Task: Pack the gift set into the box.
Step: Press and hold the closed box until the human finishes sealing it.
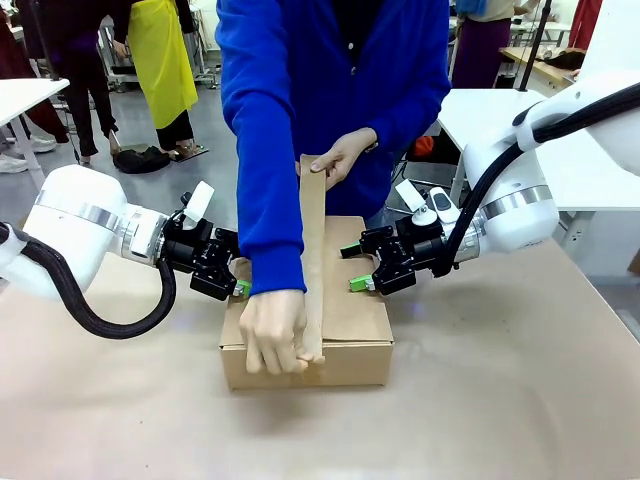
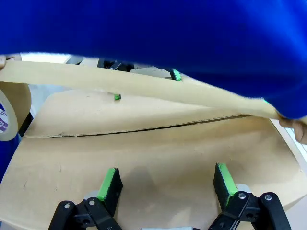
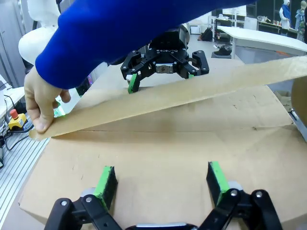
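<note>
The box [image 1: 352, 318] lies at the table's middle with its top flaps folded shut. The gift set is hidden. A person in a blue sleeve stretches a strip of brown tape [image 1: 313, 250] along the centre seam. One hand [image 1: 272, 338] presses the tape's end over the near edge and the other hand [image 1: 345, 155] holds it up at the far side. My left gripper [image 1: 240, 286] stands open with its pads on the box's left flap [image 2: 158, 153]. On the right flap [image 3: 168, 143] my right gripper [image 1: 353, 268] is open too.
A tape roll [image 2: 8, 115] hangs at the strip's far end. A white table [image 1: 485, 110] stands behind at the right, another [image 1: 20, 95] at the far left. Other people stand farther back. Bare tabletop [image 1: 480, 400] surrounds the box.
</note>
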Available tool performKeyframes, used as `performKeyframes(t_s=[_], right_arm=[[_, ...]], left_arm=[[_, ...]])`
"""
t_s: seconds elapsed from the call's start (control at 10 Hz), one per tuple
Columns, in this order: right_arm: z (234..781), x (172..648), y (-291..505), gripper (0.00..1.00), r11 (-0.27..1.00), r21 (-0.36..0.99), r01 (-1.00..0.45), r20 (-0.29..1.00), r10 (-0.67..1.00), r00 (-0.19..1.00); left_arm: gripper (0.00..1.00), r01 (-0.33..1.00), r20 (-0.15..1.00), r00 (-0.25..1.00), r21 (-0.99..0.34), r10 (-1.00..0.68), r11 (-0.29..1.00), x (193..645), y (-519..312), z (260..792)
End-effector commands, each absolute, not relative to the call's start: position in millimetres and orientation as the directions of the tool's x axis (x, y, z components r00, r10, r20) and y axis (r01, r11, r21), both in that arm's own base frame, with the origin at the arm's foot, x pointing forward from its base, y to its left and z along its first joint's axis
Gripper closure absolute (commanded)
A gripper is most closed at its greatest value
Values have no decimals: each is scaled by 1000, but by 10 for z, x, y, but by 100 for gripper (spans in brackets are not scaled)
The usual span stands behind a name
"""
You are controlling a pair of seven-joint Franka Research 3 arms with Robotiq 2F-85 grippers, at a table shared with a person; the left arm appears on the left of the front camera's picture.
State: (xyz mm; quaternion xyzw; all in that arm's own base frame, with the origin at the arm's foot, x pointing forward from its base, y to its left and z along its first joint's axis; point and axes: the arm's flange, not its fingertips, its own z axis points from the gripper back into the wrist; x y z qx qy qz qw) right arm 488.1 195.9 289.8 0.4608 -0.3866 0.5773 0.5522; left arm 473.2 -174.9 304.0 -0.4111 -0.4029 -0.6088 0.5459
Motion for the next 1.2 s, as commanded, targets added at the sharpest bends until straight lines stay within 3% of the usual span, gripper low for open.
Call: performKeyframes(t_s=[0.0,1.1], right_arm=[[2883,4871,1958,0,-88,66,-994,959,280,39],[2883,4871,1958,0,-88,66,-994,959,280,39]], left_arm=[[0,995,939,-80,56,-333,-81,4706,-1740,3030],[0,995,939,-80,56,-333,-81,4706,-1740,3030]])
